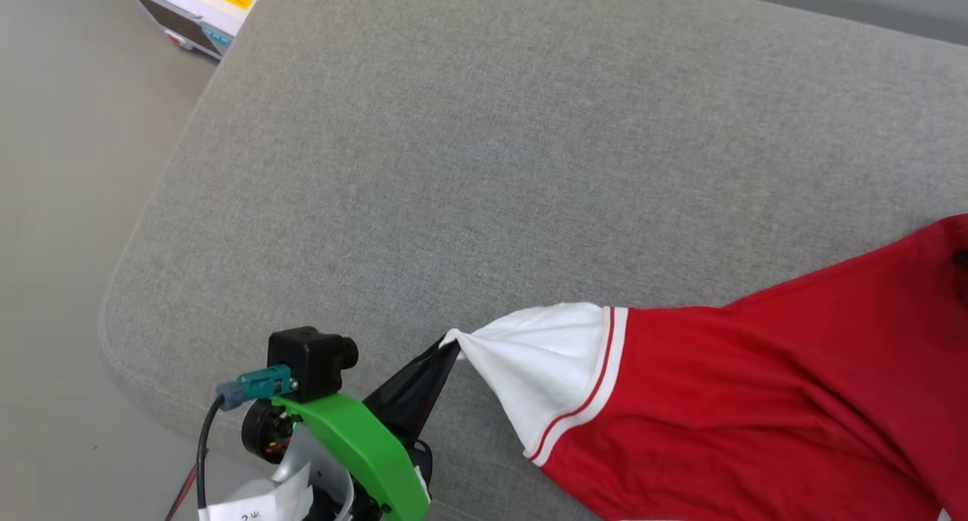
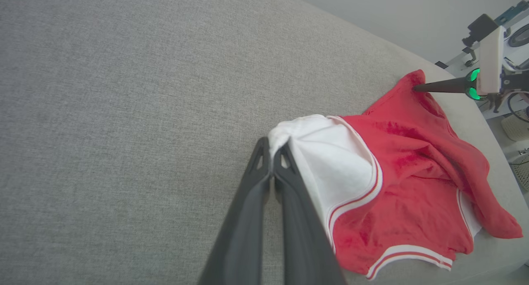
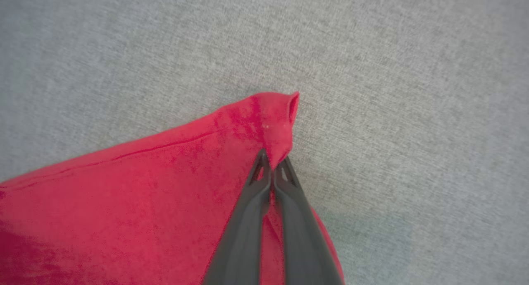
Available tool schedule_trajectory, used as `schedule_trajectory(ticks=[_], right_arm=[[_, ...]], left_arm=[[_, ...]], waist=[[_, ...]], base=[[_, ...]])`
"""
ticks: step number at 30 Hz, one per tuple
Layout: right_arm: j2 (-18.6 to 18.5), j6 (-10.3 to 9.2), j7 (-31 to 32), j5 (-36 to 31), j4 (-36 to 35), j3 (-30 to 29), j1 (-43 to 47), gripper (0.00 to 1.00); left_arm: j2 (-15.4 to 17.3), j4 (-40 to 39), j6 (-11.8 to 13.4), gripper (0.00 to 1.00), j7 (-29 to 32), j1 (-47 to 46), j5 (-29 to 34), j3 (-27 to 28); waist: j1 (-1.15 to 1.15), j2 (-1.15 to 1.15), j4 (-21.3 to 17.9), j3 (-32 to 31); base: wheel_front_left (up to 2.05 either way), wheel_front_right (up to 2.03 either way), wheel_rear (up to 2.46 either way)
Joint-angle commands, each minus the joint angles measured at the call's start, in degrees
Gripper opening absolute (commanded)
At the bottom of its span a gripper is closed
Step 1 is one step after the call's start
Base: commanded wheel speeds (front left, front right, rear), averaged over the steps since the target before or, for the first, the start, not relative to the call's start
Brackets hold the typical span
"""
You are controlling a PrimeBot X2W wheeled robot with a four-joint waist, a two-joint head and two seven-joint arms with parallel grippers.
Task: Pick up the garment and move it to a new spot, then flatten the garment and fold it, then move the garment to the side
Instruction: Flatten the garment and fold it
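The garment (image 1: pixel 756 400), a red shirt with white striped-trim sleeves, lies stretched over the grey cushion (image 1: pixel 484 165) at the lower right of the head view. My left gripper (image 1: pixel 450 343) is shut on the tip of a white sleeve (image 1: pixel 529 362), pulling it into a point. The left wrist view has that gripper (image 2: pixel 275 146) pinching the bunched white sleeve (image 2: pixel 330 169), with the red body (image 2: pixel 413 169) rumpled beyond. My right gripper (image 3: pixel 272 159) is shut on a red corner of the garment (image 3: pixel 165 185); it also appears as dark fingertips (image 2: pixel 417 87) at the garment's far corner.
The cushion's rounded left edge (image 1: pixel 144 226) drops to a pale floor (image 1: pixel 68 203). A white device with a yellow label (image 1: pixel 200 7) stands on the floor at the top left. Equipment and cables (image 2: pixel 512 111) stand beyond the cushion's far side in the left wrist view.
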Motion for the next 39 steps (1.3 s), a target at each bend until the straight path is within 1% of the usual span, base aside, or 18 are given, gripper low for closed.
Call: schedule_trajectory(ticks=[1,10,14,15,19,24,25,28,33,39], right_arm=[[0.4,-0.04,-1.4,0.6,0.5,-0.1,-0.4,0.00],[0.2,-0.04,-8.9,3.2,0.5,0.3,0.0,0.00],[-0.4,-0.04,-11.5,4.5,-1.4,0.6,0.4,0.00],[-0.3,-0.04,-13.0,5.7,-3.3,0.5,0.4,0.00],[-0.3,-0.04,-14.5,6.7,-6.7,-0.1,0.4,0.00],[-1.3,-0.04,-15.2,6.5,-11.2,-1.4,0.6,0.00],[-1.1,-0.04,-15.2,6.9,-14.2,-2.4,0.3,0.00],[-0.8,-0.04,-14.7,7.1,-16.8,-2.8,-0.3,0.00],[-0.2,-0.04,-13.7,7.7,-20.7,-3.5,-1.6,0.00],[0.5,-0.04,-13.4,7.8,-23.4,-3.5,-3.3,0.00]], left_arm=[[0.6,0.1,0.4,0.00,0.0,0.2,0.1,0.2],[3.6,-1.3,2.3,0.00,0.6,1.8,-0.5,2.3],[5.2,-2.6,3.3,0.00,0.7,2.3,-0.6,3.7],[5.9,-3.8,4.0,0.00,0.6,2.2,-0.5,4.7],[6.0,-5.4,4.9,0.00,-0.1,1.9,-0.4,5.9],[6.7,-7.0,5.9,0.00,-1.5,0.0,0.6,8.3],[5.9,-8.1,6.4,0.00,-2.9,-3.0,1.3,10.1],[5.8,-8.9,6.7,0.00,-3.5,-5.7,1.9,11.5],[6.3,-10.1,6.9,0.00,-3.7,-10.7,1.8,14.8],[7.9,-10.2,6.4,0.00,-3.1,-16.3,1.5,18.0]], waist=[[0.00,0.00,-2.8,-3.4],[0.00,0.00,-9.0,-10.6],[0.00,0.00,-11.7,-13.3],[0.00,0.00,-14.0,-15.5],[0.00,0.00,-16.5,-17.9],[0.00,0.00,-18.9,-20.2],[0.00,0.00,-20.4,-21.4],[0.00,0.00,-21.8,-22.3],[0.00,0.00,-23.9,-22.5],[0.00,0.00,-25.8,-21.7]], base=[[0.00,0.00,0.00],[0.00,0.00,0.00],[0.00,0.00,0.00],[0.00,0.00,0.00],[0.00,0.00,0.00],[0.00,0.00,0.00],[0.00,0.00,0.00],[0.00,0.00,0.00],[0.00,0.00,0.00],[0.00,0.00,0.00]])
